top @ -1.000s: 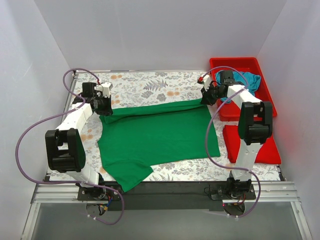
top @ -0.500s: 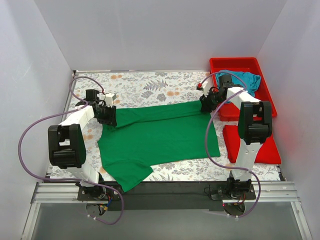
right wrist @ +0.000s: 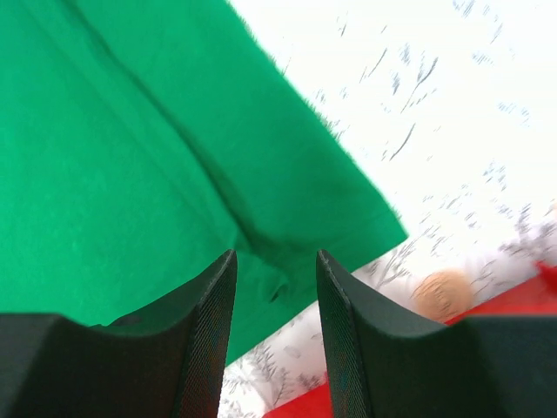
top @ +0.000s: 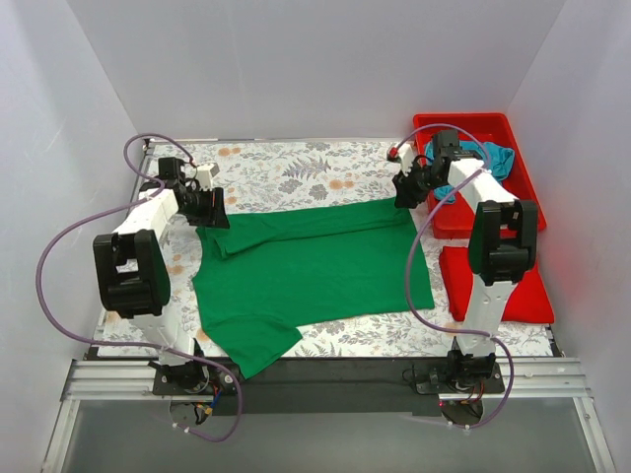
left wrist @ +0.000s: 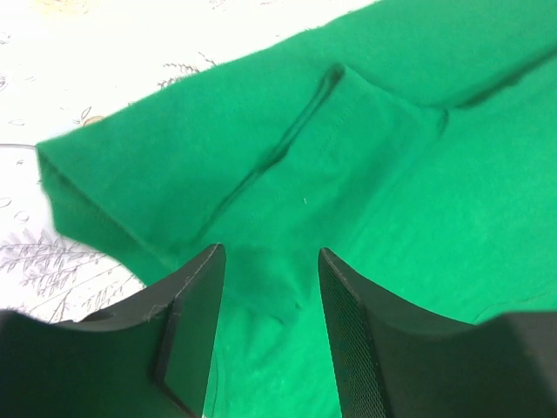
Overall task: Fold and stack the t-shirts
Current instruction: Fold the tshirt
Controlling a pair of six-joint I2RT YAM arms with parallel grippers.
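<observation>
The bright green short-sleeved fabric t-shirt (top: 315, 271) lies spread across the middle of the table (top: 296, 168), which is covered by a white cloth printed with leaves. Its 12 o'clock edge is folded over into a long band running from 9 to 3 o'clock, and one sleeve points toward 7 o'clock, reaching the near edge of the table.

The teal blue fabric t-shirt (top: 490, 158) sits crumpled inside the rigid red plastic tub (top: 463, 120) at the table's 2 o'clock corner, well apart from the green one.

At the green shirt's 10 o'clock corner you have the left jaws standing apart, clamping nothing. In the left wrist view green cloth (left wrist: 392, 218) with a folded crease lies under the two dark fingers (left wrist: 187, 331); whether the tips touch it cannot be told.

At the shirt's 2 o'clock corner the right jaws are likewise parted and hold nothing. In the right wrist view the shirt's corner (right wrist: 104, 174) lies below the fingers (right wrist: 204, 331), with printed table (right wrist: 435, 87) beyond it.

A folded red fabric t-shirt lies at 4 o'clock, just beside the shirt's right edge and partly hidden by the right arm (top: 488, 197). The left arm (top: 148, 222) runs along the 9 o'clock side.
</observation>
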